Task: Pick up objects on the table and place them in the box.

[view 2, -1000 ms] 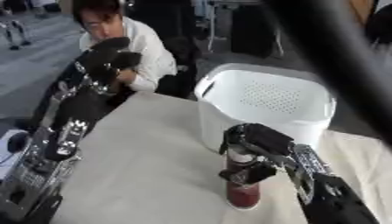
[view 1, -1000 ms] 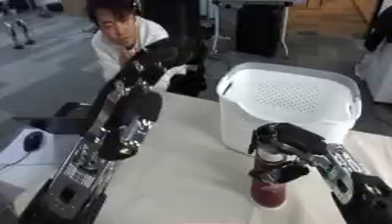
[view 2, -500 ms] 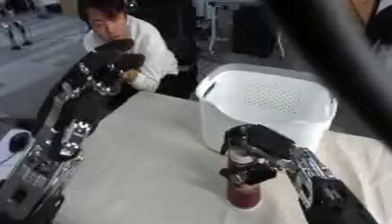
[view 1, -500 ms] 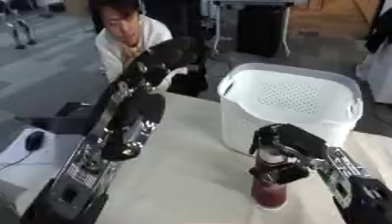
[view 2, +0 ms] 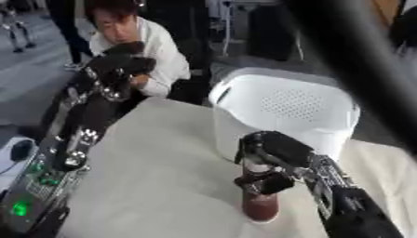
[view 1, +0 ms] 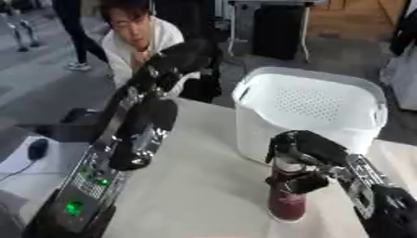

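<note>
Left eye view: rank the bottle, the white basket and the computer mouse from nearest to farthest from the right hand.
1. Dark red bottle: under the right hand, in its fingers.
2. White basket: just behind it.
3. Computer mouse: far left edge.

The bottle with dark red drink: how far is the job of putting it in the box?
Only the grasp is done. The right robot hand is curled round the bottle, which stands on the table beside the white basket. Lifting and placing it remain. The left robot hand is raised, curled, holding nothing.
</note>
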`<state>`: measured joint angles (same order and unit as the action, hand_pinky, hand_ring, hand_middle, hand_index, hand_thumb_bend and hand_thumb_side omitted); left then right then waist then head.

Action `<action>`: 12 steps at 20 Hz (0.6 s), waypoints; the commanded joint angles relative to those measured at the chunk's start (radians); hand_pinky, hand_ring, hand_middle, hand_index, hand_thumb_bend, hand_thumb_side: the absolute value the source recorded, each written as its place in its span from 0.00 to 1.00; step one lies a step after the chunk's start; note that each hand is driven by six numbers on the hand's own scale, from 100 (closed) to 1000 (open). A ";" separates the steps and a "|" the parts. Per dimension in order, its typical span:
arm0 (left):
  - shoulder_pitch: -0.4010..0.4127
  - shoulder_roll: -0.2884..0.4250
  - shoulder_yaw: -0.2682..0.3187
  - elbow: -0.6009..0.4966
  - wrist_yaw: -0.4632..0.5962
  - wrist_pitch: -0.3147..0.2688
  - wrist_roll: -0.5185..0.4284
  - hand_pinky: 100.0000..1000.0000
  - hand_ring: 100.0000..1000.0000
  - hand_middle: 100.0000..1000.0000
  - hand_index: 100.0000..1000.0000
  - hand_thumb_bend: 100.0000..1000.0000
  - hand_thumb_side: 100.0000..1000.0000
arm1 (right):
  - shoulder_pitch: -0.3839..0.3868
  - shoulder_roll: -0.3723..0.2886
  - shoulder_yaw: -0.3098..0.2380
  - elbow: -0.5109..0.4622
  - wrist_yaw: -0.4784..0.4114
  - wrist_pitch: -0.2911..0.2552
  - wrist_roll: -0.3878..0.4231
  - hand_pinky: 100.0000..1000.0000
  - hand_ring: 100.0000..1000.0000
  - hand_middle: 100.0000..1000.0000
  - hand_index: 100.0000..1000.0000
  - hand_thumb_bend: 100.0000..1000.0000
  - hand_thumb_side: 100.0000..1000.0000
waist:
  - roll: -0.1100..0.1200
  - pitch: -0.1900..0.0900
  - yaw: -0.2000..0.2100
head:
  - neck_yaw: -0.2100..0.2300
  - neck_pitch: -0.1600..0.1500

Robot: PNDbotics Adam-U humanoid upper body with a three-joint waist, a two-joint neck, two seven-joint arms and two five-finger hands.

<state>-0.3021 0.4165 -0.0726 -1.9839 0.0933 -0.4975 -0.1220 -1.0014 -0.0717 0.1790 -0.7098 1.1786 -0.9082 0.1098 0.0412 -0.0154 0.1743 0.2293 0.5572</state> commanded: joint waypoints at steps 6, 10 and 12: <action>-0.008 0.017 0.005 -0.016 0.001 0.000 -0.002 0.89 0.83 0.91 0.90 0.00 0.61 | -0.072 -0.053 0.017 -0.003 -0.131 0.001 0.158 0.00 0.00 0.00 0.02 0.25 0.24 | 0.001 -0.011 -0.004 | 0.013 -0.005; -0.004 0.018 0.006 -0.016 0.000 0.001 -0.002 0.89 0.83 0.91 0.90 0.00 0.61 | -0.108 -0.072 0.022 -0.025 -0.235 0.001 0.238 0.00 0.00 0.00 0.02 0.25 0.25 | 0.000 -0.015 -0.007 | 0.016 -0.004; -0.002 0.019 0.006 -0.016 -0.001 0.002 -0.002 0.89 0.83 0.91 0.90 0.00 0.61 | -0.126 -0.082 0.022 -0.037 -0.286 0.001 0.278 0.00 0.00 0.00 0.02 0.25 0.25 | 0.000 -0.017 -0.009 | 0.018 -0.004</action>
<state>-0.2962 0.4168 -0.0726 -1.9839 0.0929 -0.4971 -0.1224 -1.0922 -0.1333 0.2038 -0.7219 0.9266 -0.8277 0.2857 0.0404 -0.0195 0.1670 0.2373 0.5576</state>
